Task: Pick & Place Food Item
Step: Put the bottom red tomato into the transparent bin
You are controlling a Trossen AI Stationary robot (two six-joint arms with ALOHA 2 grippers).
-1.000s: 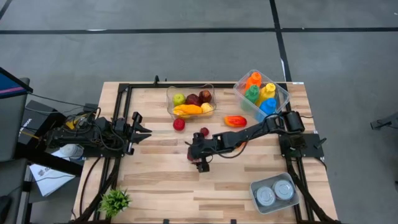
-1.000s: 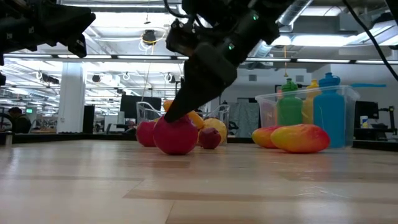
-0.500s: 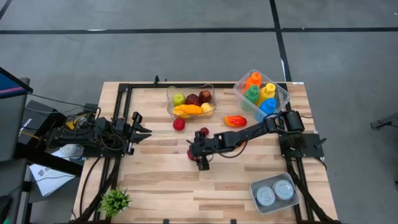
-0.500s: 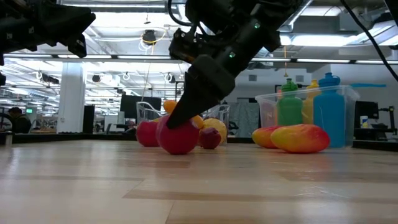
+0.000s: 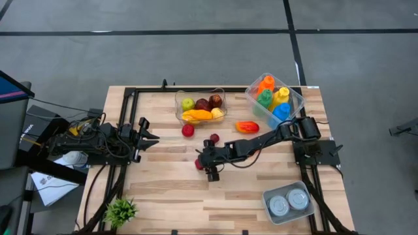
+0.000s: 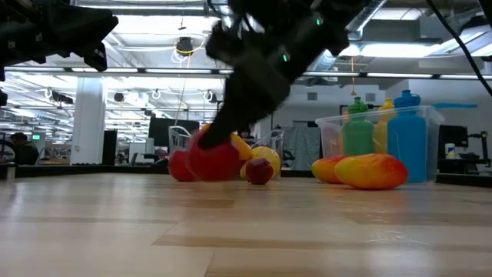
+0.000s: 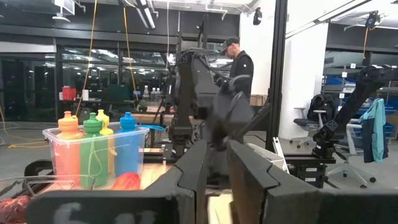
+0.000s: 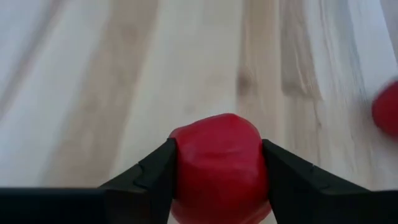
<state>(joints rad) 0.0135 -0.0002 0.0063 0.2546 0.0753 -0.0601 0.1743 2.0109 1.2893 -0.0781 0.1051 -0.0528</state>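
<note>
My right gripper (image 5: 206,164) is at the table's middle, shut on a round red fruit (image 5: 198,164), which also shows in the low view (image 6: 212,159) and in the right wrist view (image 8: 220,163). A clear bin (image 5: 200,106) with several fruits stands at the far middle. A second red fruit (image 5: 188,130), a small dark red fruit (image 5: 214,138) and an orange-red mango (image 5: 247,126) lie on the table between the bin and my right gripper. My left gripper (image 5: 149,136) waits shut and empty at the table's left. My right gripper pinches the red fruit by its two opposite sides (image 8: 184,167) between its two fingers (image 8: 283,177). The fingers come slanting down from the table's right side. The fruit sits a little above the table top, between the fingers.
A clear tub of coloured bottles (image 5: 274,98) stands at the far right. A tub with two cans (image 5: 287,202) is at the near right, and a small plant (image 5: 121,210) at the near left. Bare wood lies along the near middle. A person (image 7: 239,68) stands beyond the table.
My right gripper has gone up with the red fruit. The fruit rested on the table a second ago and now hangs slightly clear of it.
</note>
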